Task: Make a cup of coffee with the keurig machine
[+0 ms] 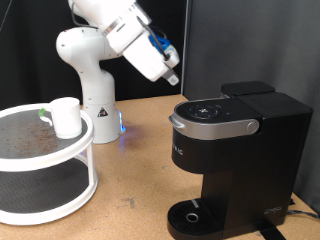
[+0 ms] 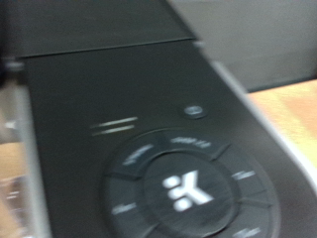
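Wooden counter [image 1: 140, 165], light brown, bare between the objects; dark curtain backdrop behind, with a black panel at the exterior view's right.

Hard to make out: the gripper [image 1: 172, 78] is seen only as the end of the white arm [image 1: 130, 35], raised above and to the left of the machine; its jaws are not resolved, so open or closed cannot be told. Wrist view is blurred and shows no fingers, only the machine's top with its round button panel [image 2: 183, 188].

The keurig machine [image 1: 235, 155] stands at the exterior view's right, lid down, drip tray [image 1: 192, 215] near the bottom edge with nothing on it; its bottom is cut off.

The cup [image 1: 66, 116] sits on the top tier of a white 2-tier stand [image 1: 45, 165] at the left, well apart from the machine. The arm's base [image 1: 95, 110] stands just behind the stand
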### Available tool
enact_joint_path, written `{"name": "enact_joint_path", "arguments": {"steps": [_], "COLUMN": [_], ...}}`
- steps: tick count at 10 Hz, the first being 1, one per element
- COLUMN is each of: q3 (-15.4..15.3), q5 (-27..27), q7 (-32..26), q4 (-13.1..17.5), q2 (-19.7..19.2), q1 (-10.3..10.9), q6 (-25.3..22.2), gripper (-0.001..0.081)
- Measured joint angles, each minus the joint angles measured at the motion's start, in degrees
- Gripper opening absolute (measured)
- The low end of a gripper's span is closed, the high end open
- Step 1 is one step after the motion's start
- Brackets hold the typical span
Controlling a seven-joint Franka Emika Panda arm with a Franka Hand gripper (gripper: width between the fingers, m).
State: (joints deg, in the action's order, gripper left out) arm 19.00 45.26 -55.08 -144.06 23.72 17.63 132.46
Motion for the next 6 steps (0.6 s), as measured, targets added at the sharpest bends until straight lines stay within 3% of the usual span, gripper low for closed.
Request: {"name": "enact_joint_path", "arguments": {"steps": [2,3,6], "q3": [3.1,3.6,5.1], "q5": [-2.9,-3.5,-3.2], "q7": [-2.7,-3.6,-4.1], "q4": [-0.3,-1.3,-1.3], "q2": [2.9,4.7,4.9], "q1": [-1.6,-2.1,-2.3], "q6": [-8.0,-9.4,-11.0], "gripper": [0.0003,0.0003,0.0003]}}
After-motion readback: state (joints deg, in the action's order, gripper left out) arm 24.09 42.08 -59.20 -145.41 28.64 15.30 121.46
